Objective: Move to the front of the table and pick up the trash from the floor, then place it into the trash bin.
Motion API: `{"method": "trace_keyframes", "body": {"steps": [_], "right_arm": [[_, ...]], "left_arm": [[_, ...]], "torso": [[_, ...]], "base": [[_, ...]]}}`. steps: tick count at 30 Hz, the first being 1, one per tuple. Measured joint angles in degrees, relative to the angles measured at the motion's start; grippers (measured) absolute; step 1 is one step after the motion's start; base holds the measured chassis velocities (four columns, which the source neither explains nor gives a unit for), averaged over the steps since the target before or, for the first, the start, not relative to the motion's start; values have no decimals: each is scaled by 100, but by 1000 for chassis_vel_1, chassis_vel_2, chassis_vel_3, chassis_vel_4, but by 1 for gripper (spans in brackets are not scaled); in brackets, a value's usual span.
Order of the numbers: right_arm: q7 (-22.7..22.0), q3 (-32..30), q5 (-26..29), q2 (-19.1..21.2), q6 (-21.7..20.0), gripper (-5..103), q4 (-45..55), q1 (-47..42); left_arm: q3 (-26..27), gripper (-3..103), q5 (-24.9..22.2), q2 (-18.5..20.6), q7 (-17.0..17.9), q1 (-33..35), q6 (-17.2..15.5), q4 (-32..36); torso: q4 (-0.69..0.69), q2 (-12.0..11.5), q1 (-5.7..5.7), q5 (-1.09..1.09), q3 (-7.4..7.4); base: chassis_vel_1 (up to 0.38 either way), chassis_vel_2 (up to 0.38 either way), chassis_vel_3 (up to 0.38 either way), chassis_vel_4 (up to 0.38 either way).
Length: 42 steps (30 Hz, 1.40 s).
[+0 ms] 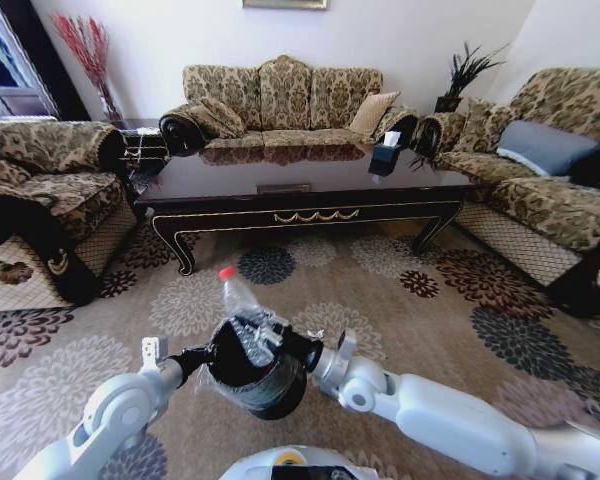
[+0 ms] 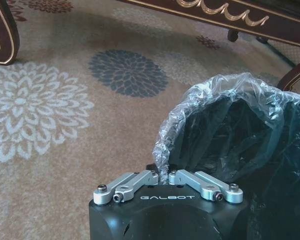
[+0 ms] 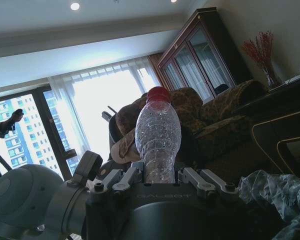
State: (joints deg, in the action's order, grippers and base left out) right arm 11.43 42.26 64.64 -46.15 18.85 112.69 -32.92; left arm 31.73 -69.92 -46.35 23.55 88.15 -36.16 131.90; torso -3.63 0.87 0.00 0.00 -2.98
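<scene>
Two grippers meeting at the trash bin — I'm pinching its liner rim in the left gripper; right gripper fingers are clamping the bottle upright, directly above the opening.

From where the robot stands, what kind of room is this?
Most likely a home living room: patterned sofas around a low dark wood table, on a flower-medallion carpet.

The head camera looks forward and down from above both arms, over the carpet to the table and sofas. The left wrist camera sits close behind the left hand, facing the bin's liner and the carpet. The right wrist camera tilts upward past the bottle toward ceiling and windows
</scene>
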Motion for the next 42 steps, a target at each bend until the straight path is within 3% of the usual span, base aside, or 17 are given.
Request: {"method": "trace_keyframes", "body": {"steps": [7, 11, 14, 17, 18, 23, 24, 26, 29, 32, 33, 37, 38, 42], "right_arm": [[-8, -33, -139, -48, 100, 23, -234, -37], [34, -215, -128, 25, 144, 42, -258, -128], [75, -309, -80, 86, 145, 48, -201, -144], [95, -460, -34, 182, 144, 65, -83, -202], [95, -460, -34, 182, 144, 65, -83, -202], [159, -919, 1, 425, 137, 86, 179, -550], [159, -919, 1, 425, 137, 86, 179, -550], [180, -1112, -13, 525, 135, 96, 259, -737], [95, -1480, -18, 602, 128, 99, 307, -1053], [-444, -2322, -117, 739, -75, 100, 292, -1792], [-444, -2322, -117, 739, -75, 100, 292, -1792], [-1496, -2864, -457, 890, -653, 100, -38, -2171], [-1496, -2864, -457, 890, -653, 100, -38, -2171], [-2728, -2958, -623, 825, -1584, 100, -232, -2251]], "left_arm": [[61, 3, 17, -107, 5, 77, -3, 94], [122, 4, 21, -133, 5, 122, -17, 165], [149, 4, 23, -129, 4, 136, -27, 181], [191, 4, 31, -131, -8, 161, -38, 188], [191, 4, 31, -131, -8, 161, -38, 188], [286, 3, 86, -168, 3, 228, -45, 148], [286, 3, 86, -168, 3, 228, -45, 148], [304, 3, 113, -172, 10, 230, -48, 123], [344, 3, 114, -161, 9, 200, -52, 81], [520, 3, 129, -37, 15, 107, -99, -93], [520, 3, 129, -37, 15, 107, -99, -93], [1211, 3, 24, 101, 4, 168, -168, -321], [1211, 3, 24, 101, 4, 168, -168, -321], [1745, 3, -198, 293, 3, 158, -229, -499]], "torso": [[0, 0, 0, 0, 0], [-1, 0, 0, 0, 0], [-1, 0, 0, 0, 0], [-1, 0, 0, 0, 0], [-1, 0, 0, 0, 0], [-1, 0, 0, 0, 0], [-1, 0, 0, 0, 0], [-2, 0, 0, 0, 0], [1, 0, 0, -1, 0], [-7, 0, 0, 1, 1], [-7, 0, 0, 1, 1], [2, 0, 0, 1, 0], [2, 0, 0, 1, 0], [-1, 0, 0, 0, 0]], "base": [[0, 0, 0, 0], [0, 0, 0, 0], [0, 0, 0, 0], [0, 0, 0, 0], [0, 0, 0, 0], [0, 0, 0, 0], [0, 0, 0, 0], [0, 0, 0, 0], [0, 0, 0, 0], [0, 0, 0, 0], [0, 0, 0, 0], [0, 0, 0, 0], [0, 0, 0, 0], [0, 0, 0, 0]]}}
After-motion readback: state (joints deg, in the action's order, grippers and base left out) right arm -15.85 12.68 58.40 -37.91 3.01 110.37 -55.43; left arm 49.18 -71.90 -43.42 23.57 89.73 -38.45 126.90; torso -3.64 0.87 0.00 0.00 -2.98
